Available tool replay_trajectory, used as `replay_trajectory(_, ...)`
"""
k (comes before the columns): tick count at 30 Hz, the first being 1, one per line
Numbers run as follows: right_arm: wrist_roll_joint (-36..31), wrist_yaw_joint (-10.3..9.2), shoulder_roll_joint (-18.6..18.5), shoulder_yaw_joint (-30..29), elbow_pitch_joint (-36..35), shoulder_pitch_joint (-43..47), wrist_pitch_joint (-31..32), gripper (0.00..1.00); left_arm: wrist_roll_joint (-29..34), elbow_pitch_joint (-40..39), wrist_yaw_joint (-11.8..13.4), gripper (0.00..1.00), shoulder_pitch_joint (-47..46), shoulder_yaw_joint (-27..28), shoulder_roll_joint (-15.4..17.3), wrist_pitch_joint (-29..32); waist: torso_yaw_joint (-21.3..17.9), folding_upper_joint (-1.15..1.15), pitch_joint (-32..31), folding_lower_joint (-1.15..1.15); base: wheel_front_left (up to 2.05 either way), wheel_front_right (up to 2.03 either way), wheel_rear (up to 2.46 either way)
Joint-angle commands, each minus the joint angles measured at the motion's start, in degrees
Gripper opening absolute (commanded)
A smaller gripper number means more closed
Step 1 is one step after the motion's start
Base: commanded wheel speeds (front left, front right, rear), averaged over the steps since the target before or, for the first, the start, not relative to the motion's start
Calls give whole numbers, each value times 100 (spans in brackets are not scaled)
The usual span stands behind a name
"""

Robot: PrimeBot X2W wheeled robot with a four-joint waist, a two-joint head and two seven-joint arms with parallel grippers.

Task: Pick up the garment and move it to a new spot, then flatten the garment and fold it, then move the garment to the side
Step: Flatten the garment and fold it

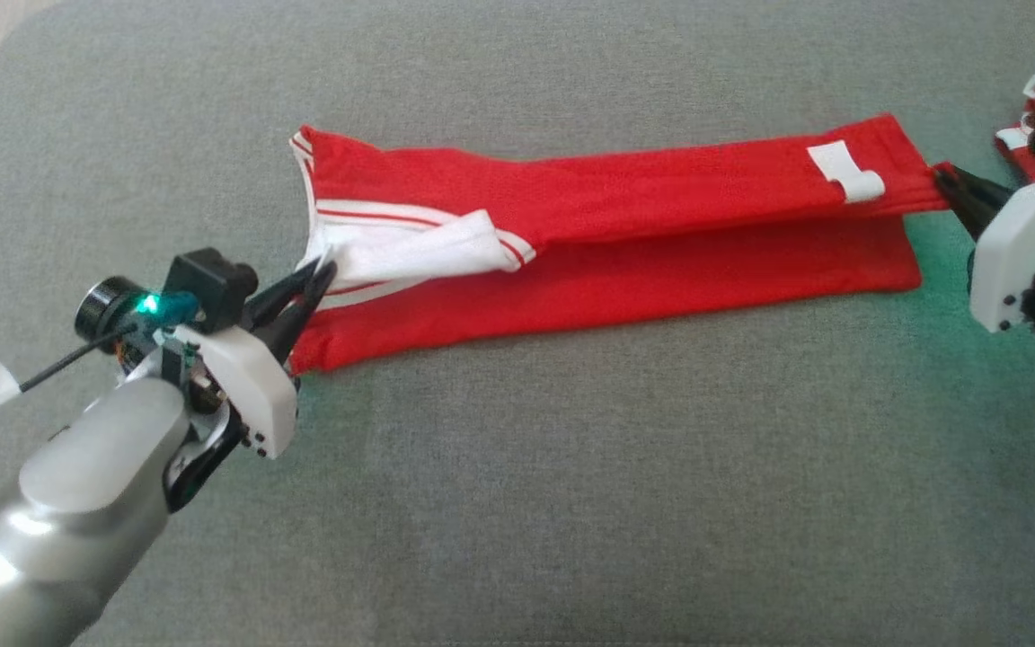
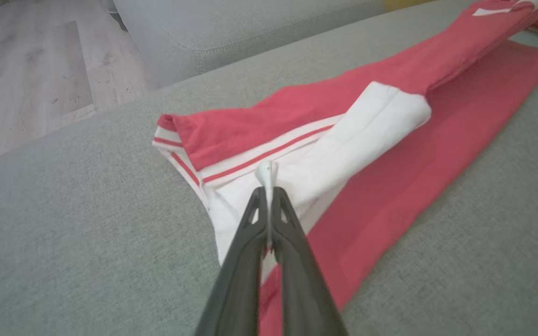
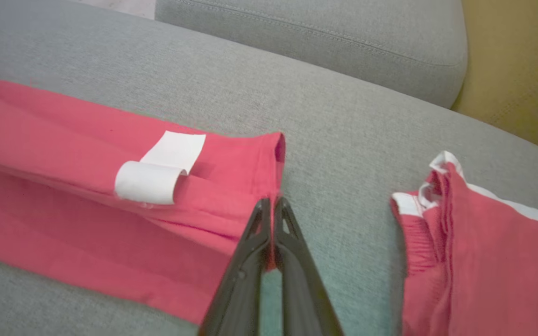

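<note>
Two ends of the red garment (image 1: 625,225) were gripped. It was stretched long across the grey cushion (image 1: 517,503), from nine o'clock to three o'clock in the head view, with its upper layer folded partly over the lower one.

At the nine o'clock end, white trim was pinched between the closed fingers of the left gripper (image 1: 318,274). At the three o'clock end, the red hem was clamped by the right gripper (image 1: 947,175), its fingers pressed together on the cloth. A white label (image 1: 845,172) was curled up near that hem.

Only a thin nip of fabric seemed to be caught at each end, though the depth of the bite could not be judged well. If the fold were carried over unevenly, one end could be pulled free and the layers skewed. A loose white flap (image 1: 446,247) could be trapped and bunched inside the fold.

Just past three o'clock, a second red garment (image 3: 484,261) was lying close to the right gripper, where it could be snagged or dragged.
</note>
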Motion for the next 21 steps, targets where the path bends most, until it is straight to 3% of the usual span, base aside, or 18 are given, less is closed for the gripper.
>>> replay_trajectory(1,92,-5,-223,46,-162,112,42,0,-81,-157,18,0,-135,169,290,63,-17,0,1,0,0,0,0)
replay_trajectory(11,590,-5,-288,352,-346,223,168,0,-393,-678,-26,0,-59,-92,565,690,-100,0,-39,0,0,0,0)
replay_trajectory(12,664,-5,-280,357,-349,239,148,36,-421,-739,-28,30,-50,-121,587,751,-106,0,-53,0,0,0,0)
replay_trajectory(13,756,-5,-265,345,-336,259,139,98,-445,-792,-29,80,-42,-132,610,784,-114,0,-70,0,0,0,0)
replay_trajectory(14,911,-5,-228,304,-294,295,185,100,-461,-827,-25,100,-32,-131,634,796,-125,0,-97,0,0,0,0)
replay_trajectory(17,1272,-5,-180,185,-352,329,130,100,-424,-869,156,100,-29,-65,660,694,-147,0,-191,0,0,0,0)
replay_trajectory(21,1626,-5,-139,-317,-392,275,-647,100,-447,-827,762,100,-105,294,449,251,-110,0,-318,0,0,0,0)
